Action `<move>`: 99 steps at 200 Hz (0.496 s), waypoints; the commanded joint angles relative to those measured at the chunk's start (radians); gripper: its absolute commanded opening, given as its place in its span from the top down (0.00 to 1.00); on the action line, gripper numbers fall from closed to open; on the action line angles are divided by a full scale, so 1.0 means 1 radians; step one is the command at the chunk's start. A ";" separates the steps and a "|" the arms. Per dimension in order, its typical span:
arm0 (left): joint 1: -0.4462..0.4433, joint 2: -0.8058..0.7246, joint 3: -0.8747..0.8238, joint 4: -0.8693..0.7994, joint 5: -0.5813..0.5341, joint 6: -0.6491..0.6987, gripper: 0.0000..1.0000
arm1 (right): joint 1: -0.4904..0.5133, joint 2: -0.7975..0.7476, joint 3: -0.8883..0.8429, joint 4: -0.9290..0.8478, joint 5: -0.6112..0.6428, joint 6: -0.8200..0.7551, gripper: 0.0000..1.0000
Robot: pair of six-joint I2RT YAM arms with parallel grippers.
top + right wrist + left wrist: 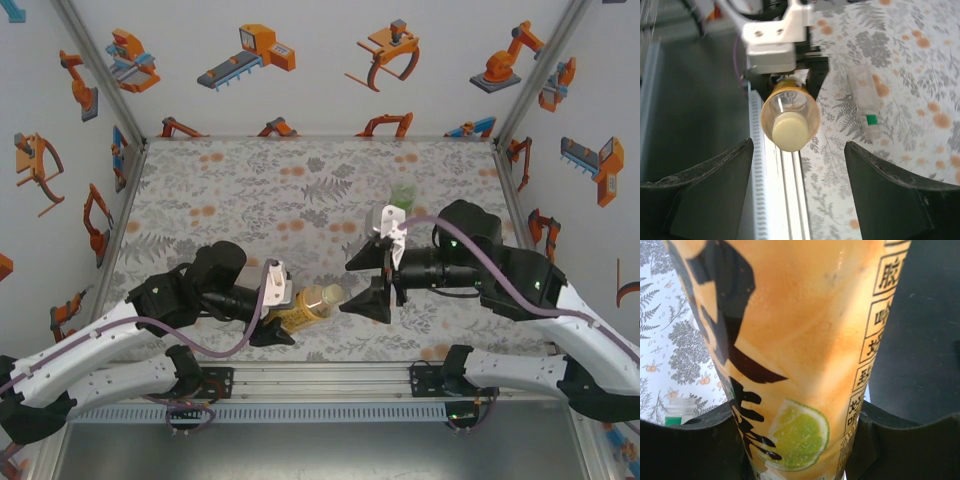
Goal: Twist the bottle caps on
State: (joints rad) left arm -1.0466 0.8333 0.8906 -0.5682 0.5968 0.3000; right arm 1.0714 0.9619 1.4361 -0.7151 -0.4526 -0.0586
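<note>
Amber bottle (805,340), clamped by left gripper (797,440), is aimed cap-first (pale yellow cap (788,132)) between 2 spread jaws of the right gripper (798,155).

White wall panels (320,90) printed with orange cartoon robot arms enclose the space, joined by silver aluminium corner posts (100,70). The tabletop cloth (250,190) shows grey ferns and orange blossoms, evenly lit.

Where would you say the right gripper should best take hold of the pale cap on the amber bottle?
Grip the cap by its round side wall, coming straight along the axis of the bottle. The left gripper holds it tilted upward, cap end facing the open right gripper.
</note>
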 commanded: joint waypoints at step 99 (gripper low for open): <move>-0.001 0.001 0.018 0.019 0.071 0.008 1.00 | 0.005 0.093 0.073 -0.039 -0.224 -0.337 0.57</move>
State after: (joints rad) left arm -1.0466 0.8356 0.8906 -0.5682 0.6304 0.2996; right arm 1.0714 1.0584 1.4998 -0.7784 -0.6434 -0.3676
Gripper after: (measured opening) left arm 0.523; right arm 0.447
